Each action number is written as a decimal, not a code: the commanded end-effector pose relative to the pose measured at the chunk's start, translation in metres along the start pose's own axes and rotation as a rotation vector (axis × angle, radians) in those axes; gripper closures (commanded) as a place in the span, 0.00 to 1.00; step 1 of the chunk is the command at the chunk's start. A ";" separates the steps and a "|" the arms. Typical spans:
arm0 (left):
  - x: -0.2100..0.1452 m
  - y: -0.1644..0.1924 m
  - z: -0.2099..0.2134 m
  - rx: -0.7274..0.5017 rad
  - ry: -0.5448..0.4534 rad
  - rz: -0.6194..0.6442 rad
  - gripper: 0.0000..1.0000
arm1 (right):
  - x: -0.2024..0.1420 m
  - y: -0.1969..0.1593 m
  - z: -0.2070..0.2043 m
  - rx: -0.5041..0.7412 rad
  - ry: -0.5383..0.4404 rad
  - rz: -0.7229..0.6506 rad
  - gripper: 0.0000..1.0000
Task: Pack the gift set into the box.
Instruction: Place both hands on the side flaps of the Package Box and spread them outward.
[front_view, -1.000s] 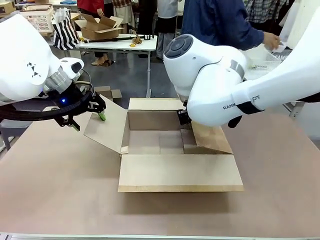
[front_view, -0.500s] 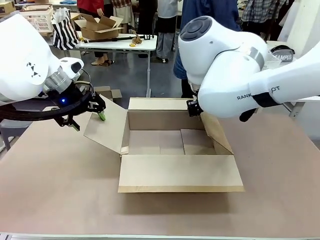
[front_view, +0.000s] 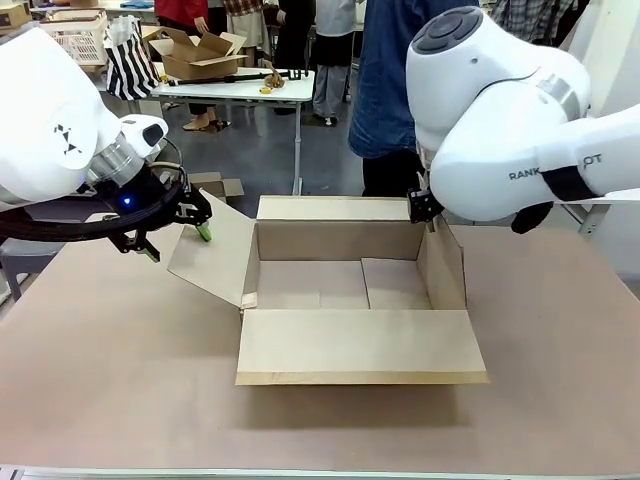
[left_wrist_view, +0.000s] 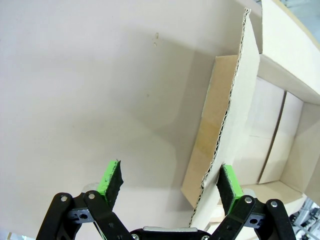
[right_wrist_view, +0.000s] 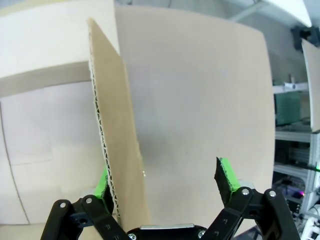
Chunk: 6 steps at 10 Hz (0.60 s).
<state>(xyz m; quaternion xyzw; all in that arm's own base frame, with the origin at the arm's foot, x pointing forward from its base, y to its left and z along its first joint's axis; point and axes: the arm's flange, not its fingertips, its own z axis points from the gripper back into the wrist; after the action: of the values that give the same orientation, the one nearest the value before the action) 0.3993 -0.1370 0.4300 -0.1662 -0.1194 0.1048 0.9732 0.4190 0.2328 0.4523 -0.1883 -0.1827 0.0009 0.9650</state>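
Beside the box (front_view: 330, 240), your left end effector (left_wrist_view: 170, 177) and right end effector (right_wrist_view: 164, 179) gape wide, each straddling a flap (left_wrist_view: 227, 115), apparently to spread it.

Looks like a robotics lab set up in a shared workshop hall rather than a home or shop. Shows it in a white robot arm on the left (front_view: 50, 110) and another on the right (front_view: 510, 130), both working over a brown-topped work table (front_view: 120, 400). Opens beyond onto bare grey floor (front_view: 250, 150) and a white folding table (front_view: 250, 88) carrying an open tan carton (front_view: 200, 55) and a few small items (front_view: 272, 80), with a black-and-white striped bag (front_view: 130, 65) by its left end. Holds a white lattice basket (front_view: 75, 40) farther left, people standing (front_view: 385, 90) in the aisle, and metal shelving (right_wrist_view: 292, 135) in the right wrist view.
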 end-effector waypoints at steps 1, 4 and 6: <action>0.001 -0.001 0.003 0.021 -0.002 0.008 0.00 | 0.000 0.009 -0.002 -0.012 -0.012 0.003 0.00; 0.001 -0.001 0.003 0.021 -0.002 0.008 0.00 | -0.003 -0.012 0.001 0.049 -0.017 -0.033 0.00; 0.001 -0.001 0.003 0.021 -0.002 0.008 0.00 | -0.004 -0.042 -0.002 0.076 -0.030 -0.129 0.00</action>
<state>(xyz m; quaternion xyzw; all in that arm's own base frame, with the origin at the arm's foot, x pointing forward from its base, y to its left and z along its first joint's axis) 0.3994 -0.1370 0.4300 -0.1662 -0.1195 0.1048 0.9732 0.4215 0.2117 0.4649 -0.1644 -0.1976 -0.0305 0.9659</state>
